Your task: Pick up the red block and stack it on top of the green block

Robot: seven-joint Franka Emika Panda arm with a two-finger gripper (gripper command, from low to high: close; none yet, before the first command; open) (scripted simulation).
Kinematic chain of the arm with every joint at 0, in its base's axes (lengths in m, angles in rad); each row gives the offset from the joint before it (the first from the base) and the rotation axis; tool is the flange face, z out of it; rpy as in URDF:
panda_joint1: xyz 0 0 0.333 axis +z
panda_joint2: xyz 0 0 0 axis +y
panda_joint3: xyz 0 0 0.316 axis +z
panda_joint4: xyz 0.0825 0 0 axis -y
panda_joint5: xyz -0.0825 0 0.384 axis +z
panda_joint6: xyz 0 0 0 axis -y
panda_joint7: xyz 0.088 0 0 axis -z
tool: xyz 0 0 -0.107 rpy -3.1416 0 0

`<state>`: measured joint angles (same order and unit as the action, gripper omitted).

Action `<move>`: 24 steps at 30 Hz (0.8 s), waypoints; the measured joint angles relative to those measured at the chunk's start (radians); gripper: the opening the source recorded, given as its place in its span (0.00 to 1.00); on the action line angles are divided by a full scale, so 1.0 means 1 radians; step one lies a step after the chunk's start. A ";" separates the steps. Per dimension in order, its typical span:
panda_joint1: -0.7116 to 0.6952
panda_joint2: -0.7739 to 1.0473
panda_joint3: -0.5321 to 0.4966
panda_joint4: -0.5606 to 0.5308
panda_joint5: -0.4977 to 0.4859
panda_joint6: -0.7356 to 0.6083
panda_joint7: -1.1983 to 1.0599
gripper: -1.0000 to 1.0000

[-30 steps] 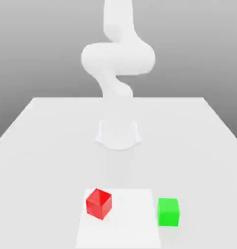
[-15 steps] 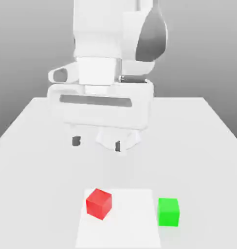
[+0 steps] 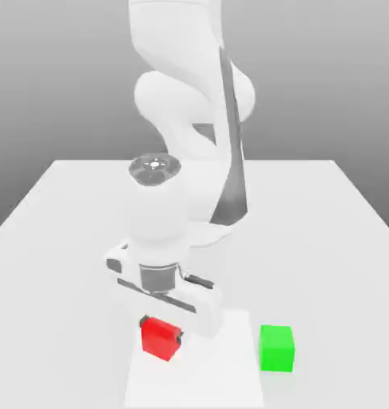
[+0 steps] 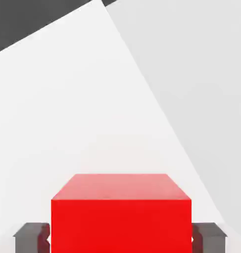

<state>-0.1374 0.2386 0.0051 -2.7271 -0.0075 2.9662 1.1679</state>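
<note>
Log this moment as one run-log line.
end effector: fingers on opposite sides of red block | red block: on white sheet | green block: beside sheet, apart | stack: not yet made

No text, label, brand, number or sign can be read in either view, neither on the red block [image 3: 160,339] nor on the white mat [image 3: 217,367] under it, the green block [image 3: 276,348] beside that mat, or the Panda arm [image 3: 157,212] above the red block.
</note>
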 joint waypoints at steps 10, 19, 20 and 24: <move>0.022 -0.201 0.019 -0.023 0.007 -0.177 0.013 0.00; 0.270 -0.246 0.169 0.064 0.012 -0.309 0.270 0.00; 0.307 -0.227 0.173 0.069 0.003 -0.295 0.290 0.00; 0.306 -0.101 0.135 0.079 -0.050 -0.181 0.340 0.00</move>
<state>0.1687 0.1376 0.1400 -2.6477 -0.0573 2.7855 1.5076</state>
